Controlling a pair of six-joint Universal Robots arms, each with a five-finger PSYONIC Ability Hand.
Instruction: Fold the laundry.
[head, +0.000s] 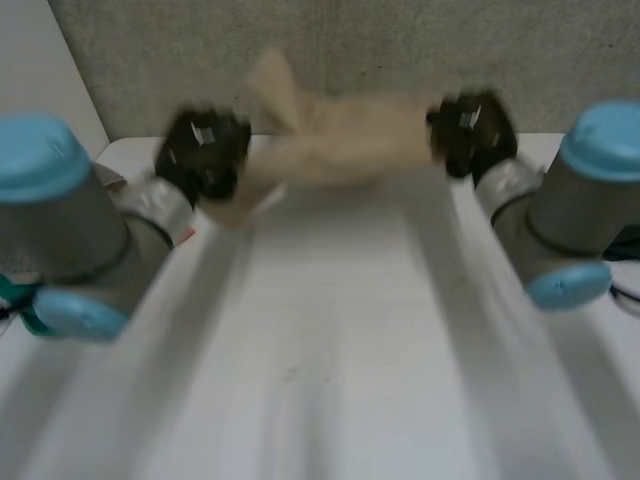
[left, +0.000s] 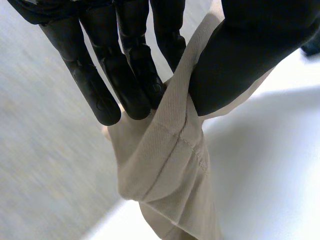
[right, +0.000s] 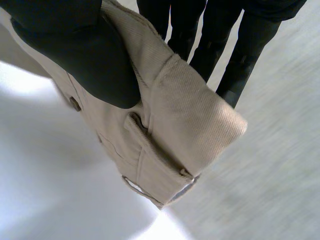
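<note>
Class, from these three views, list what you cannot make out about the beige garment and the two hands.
Head view: the beige garment is bunched between the hands, so its type, and whether it touches the white table, cannot be told.
Left wrist view: the left hand pinches the cloth; its thumb covers the gripped edge, and the rest runs out of view.
Right wrist view: the right hand pinches it; cloth hides where its fingers press.

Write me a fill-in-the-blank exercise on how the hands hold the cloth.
1. The beige garment is held by ____ hands at once.
2. The left hand pinches it between fingers and ____.
3. The right hand is ____ on it, not open.
4. The table below is ____ in colour.
Missing: both; thumb; shut; white.
</note>
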